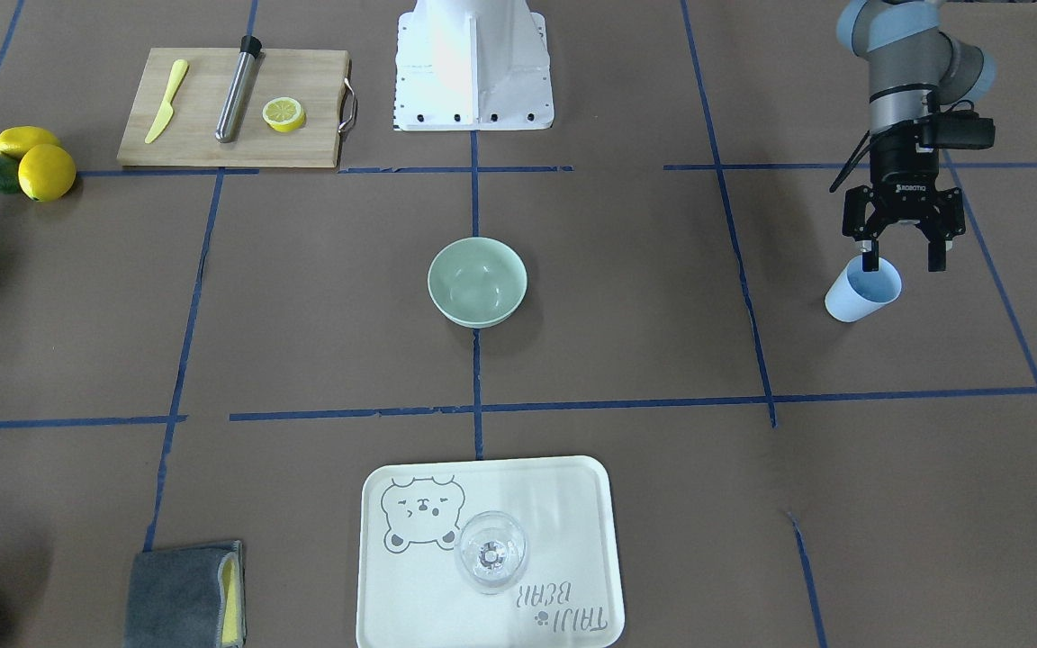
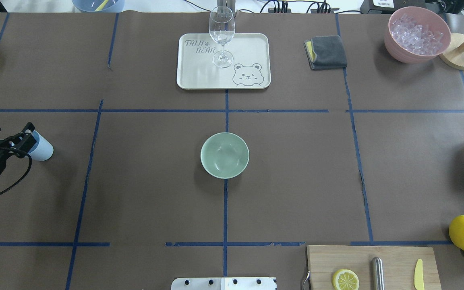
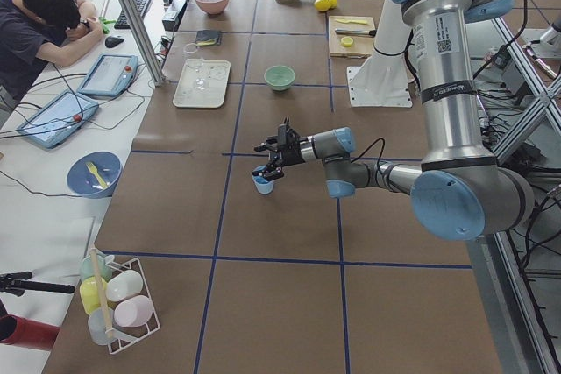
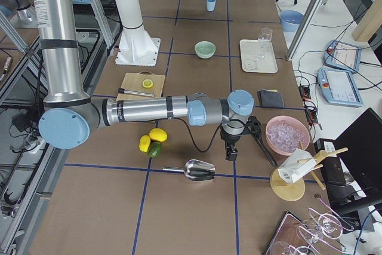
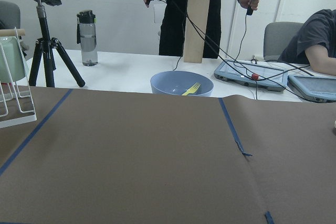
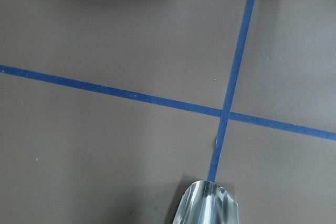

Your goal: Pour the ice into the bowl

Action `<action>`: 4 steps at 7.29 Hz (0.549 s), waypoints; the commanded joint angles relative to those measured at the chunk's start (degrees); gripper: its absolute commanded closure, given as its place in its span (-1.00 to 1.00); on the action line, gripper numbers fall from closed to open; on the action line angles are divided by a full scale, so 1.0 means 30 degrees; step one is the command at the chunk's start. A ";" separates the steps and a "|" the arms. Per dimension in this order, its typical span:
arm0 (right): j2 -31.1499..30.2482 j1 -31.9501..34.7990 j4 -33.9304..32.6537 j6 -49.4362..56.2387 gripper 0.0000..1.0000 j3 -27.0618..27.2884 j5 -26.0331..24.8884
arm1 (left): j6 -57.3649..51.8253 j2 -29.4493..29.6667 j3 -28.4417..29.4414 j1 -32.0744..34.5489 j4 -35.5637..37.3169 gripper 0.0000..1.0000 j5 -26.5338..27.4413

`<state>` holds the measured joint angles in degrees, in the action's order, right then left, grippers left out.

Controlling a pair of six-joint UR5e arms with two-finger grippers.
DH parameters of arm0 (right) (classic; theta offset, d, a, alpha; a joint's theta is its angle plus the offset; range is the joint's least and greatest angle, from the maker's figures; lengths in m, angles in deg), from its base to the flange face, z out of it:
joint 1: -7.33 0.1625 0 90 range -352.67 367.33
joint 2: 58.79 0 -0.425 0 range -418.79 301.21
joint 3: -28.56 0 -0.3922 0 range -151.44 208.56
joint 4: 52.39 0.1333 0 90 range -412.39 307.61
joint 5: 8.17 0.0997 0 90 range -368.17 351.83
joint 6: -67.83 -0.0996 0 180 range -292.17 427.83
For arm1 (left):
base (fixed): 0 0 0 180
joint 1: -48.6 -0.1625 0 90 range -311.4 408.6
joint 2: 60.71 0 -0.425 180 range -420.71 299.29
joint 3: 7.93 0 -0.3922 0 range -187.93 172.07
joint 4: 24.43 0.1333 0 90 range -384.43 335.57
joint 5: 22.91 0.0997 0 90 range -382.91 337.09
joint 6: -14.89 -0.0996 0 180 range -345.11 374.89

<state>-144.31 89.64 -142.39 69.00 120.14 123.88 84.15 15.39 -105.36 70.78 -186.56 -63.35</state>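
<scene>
The pale mint-green bowl (image 1: 477,281) stands empty at the table's middle; it also shows in the overhead view (image 2: 224,155). The ice (image 2: 417,31) is a heap of clear cubes in a pink container (image 2: 395,50) at the far right corner. My left gripper (image 1: 903,264) is open at the top of a light blue cup (image 1: 862,295), with one finger at the cup's rim and the other outside it. The cup looks empty. My right gripper (image 4: 230,150) hangs above the table between a metal scoop (image 4: 200,171) and the pink container (image 4: 287,134); it is open.
A white bear tray (image 2: 187,78) with a wine glass (image 2: 221,34) lies beyond the bowl. A folded grey cloth (image 2: 325,52) and a wooden stand (image 2: 460,56) flank the pink container. A cutting board (image 1: 230,148) carries a knife, a muddler and a lemon slice. Lemons (image 1: 37,162) lie beside it.
</scene>
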 commanded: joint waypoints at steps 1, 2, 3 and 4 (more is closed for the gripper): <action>-0.0001 0.0016 -0.0001 -0.0010 -1.00 -0.0002 0.0016 | 0.0988 0.0878 0.1939 -0.1064 -0.0008 -1.00 0.1930; -0.0001 0.0017 -0.0001 -0.0010 -1.00 -0.0031 0.0017 | 0.1282 0.1375 0.2674 -0.1329 -0.0008 -1.00 0.2430; -0.0001 0.0017 -0.0001 -0.0010 -1.00 -0.0031 0.0017 | 0.1314 0.1438 0.3058 -0.1563 -0.0008 -1.00 0.2957; -0.0001 0.0017 -0.0001 0.0019 -1.00 -0.0031 -0.0012 | 0.1315 0.1439 0.3091 -0.1682 -0.0008 -1.00 0.3194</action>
<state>-144.31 89.68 -142.39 68.99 120.06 123.92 87.89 19.40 -96.97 66.41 -186.59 -55.16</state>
